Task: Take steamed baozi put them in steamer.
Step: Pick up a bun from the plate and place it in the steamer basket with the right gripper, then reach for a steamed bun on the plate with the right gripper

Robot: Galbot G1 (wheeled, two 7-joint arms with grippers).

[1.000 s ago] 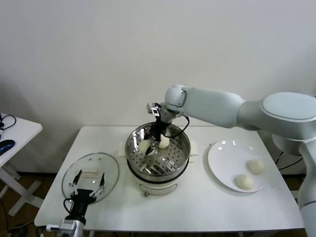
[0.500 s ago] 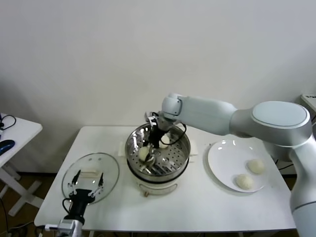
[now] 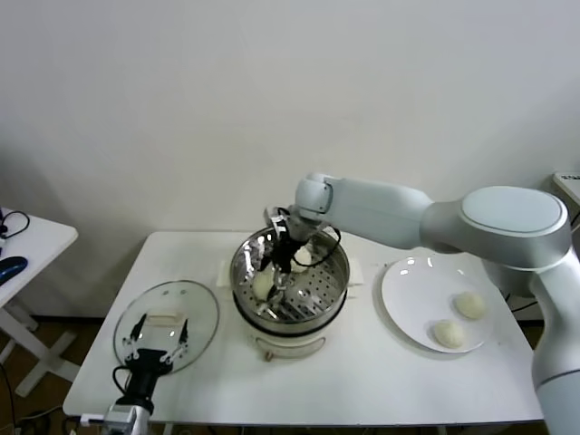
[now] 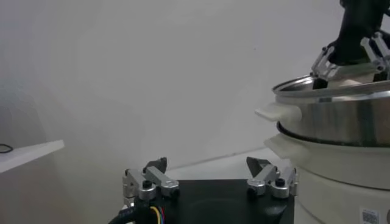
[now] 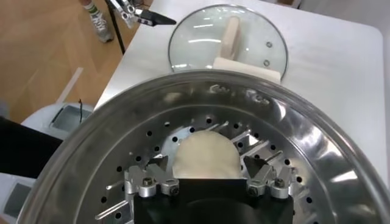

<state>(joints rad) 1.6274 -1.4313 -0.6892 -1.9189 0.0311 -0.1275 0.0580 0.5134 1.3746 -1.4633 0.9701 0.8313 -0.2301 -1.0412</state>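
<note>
The steel steamer (image 3: 319,292) stands mid-table. My right gripper (image 3: 279,268) reaches into it, open. In the right wrist view a cream baozi (image 5: 206,154) lies on the perforated tray (image 5: 122,182) between the spread fingers (image 5: 159,164), with small gaps on both sides. The same baozi shows in the head view (image 3: 264,285). A second baozi (image 3: 302,260) sits behind the gripper, partly hidden. Two more baozi (image 3: 469,304) (image 3: 448,333) lie on the white plate (image 3: 408,290) at the right. My left gripper (image 3: 154,343) waits open over the glass lid (image 3: 195,313).
The lid also shows in the right wrist view (image 5: 226,38), beyond the steamer. The left wrist view shows the steamer wall (image 4: 341,119), my left gripper (image 4: 207,164) and my right gripper (image 4: 353,55) at the rim. A small side table (image 3: 27,245) stands far left.
My right gripper has gone down and a little left into the steamer with the baozi. The baozi now rests lower on the tray. The left arm has not moved.
</note>
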